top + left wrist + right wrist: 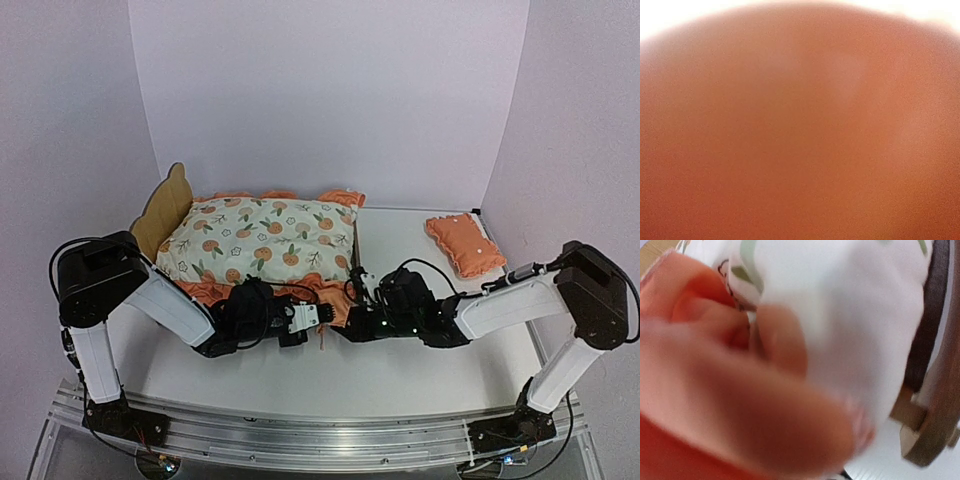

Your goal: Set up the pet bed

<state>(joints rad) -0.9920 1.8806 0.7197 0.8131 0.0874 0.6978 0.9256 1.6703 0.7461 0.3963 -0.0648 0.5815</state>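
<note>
1. The pet bed point(165, 205) is seen on the worktop point(330, 375), beyond both arms, with its scalloped headboard standing upright at the left end.
2. The bed is covered by an orange-print mattress pad point(260, 238), and an orange ruffle is seen spilling over the bed's near side rail.
3. A small orange pillow point(463, 243) is laid flat on the worktop, well apart from the bed and off its foot end on the right.
4. The left tool point(316, 318) is held low against the ruffle at the bed's near side, towards the foot end. Its fingers are brought together. Whether fabric is pinched between them cannot be told, because the left wrist view is filled by an orange blur.
5. The right tool point(362, 290) is placed at the bed's near foot corner, just beside the left tool and among the ruffle.
6. In the right wrist view, blurred orange ruffle and the white mattress pad point(865, 315) are seen close up, with the bed's wooden rail point(932, 435) at the right edge.
7. The right tool's fingers are not made out in either view, so whether they are apart or together cannot be told.
</note>
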